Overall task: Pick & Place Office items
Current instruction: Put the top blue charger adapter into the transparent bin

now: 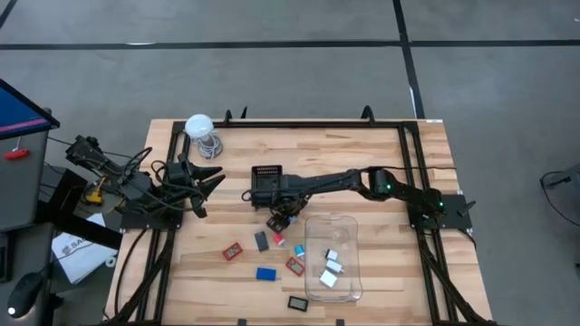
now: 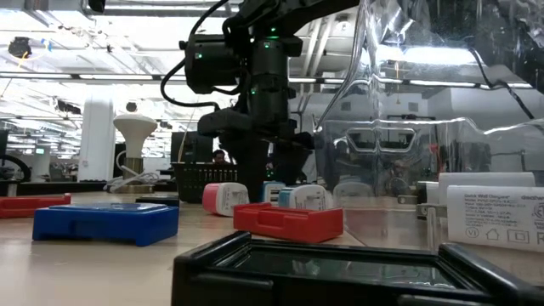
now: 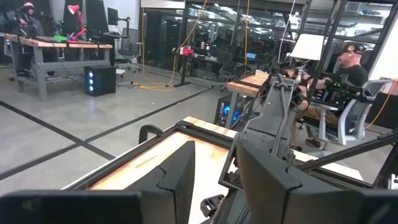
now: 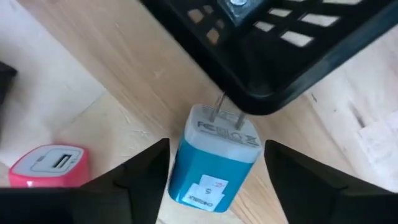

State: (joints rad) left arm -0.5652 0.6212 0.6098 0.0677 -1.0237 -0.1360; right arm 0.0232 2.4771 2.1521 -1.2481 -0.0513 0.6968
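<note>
Beside the black mesh tray [image 4: 292, 43], the right gripper [image 4: 214, 171] is straddling a blue charger [image 4: 211, 162] with fingers wide, gripping nothing; its prongs, touching the tray's rim, risk snagging.

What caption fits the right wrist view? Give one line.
Open right gripper straddles a blue-and-white plug-in charger beside the black mesh tray.

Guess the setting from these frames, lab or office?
Likely a robotics lab or open workshop: desks with monitors on a bare concrete floor, hanging yellow cables, a person seated beside more equipment, and long ceiling lights.
</note>
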